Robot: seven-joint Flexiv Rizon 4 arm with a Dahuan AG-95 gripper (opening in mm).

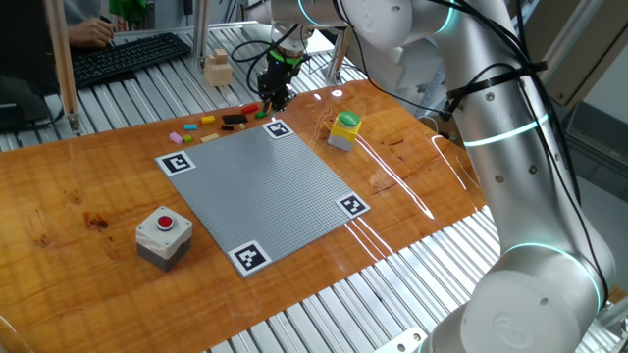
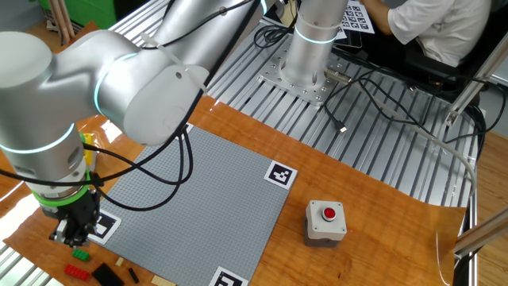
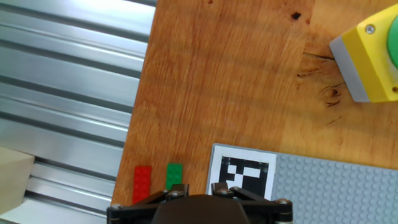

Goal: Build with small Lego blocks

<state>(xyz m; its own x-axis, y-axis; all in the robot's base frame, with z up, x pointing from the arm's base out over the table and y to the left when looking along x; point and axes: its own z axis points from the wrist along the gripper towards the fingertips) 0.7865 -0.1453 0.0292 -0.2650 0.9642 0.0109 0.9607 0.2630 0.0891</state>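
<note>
Wooden tabletop, glossy orange-brown grain w/ dark knots, sits on ribbed aluminium slats. On it lies a flat grey studded baseplate, square, w/ a black-and-white marker tile at each corner.

Gripper points straight down at the baseplate's far corner in one fixed view; black fingers, green ring at the wrist. The other fixed view has it over the corner marker tile. Jaws: apart, but can't tell how far; fingertips are too small and dark in both fixed views. Nothing visibly held.

Small Lego blocks are strung along the wood just beyond the baseplate's far edge: pink brick, tan brick, orange brick, black brick, red brick. In the hand view, a red brick and green brick lie side by side, oblong, studded, just beside the marker tile.

Yellow box w/ green round top stands near the baseplate's right corner. Grey box w/ red round button near the front-left edge. Pale wooden block rests on the slats.
</note>
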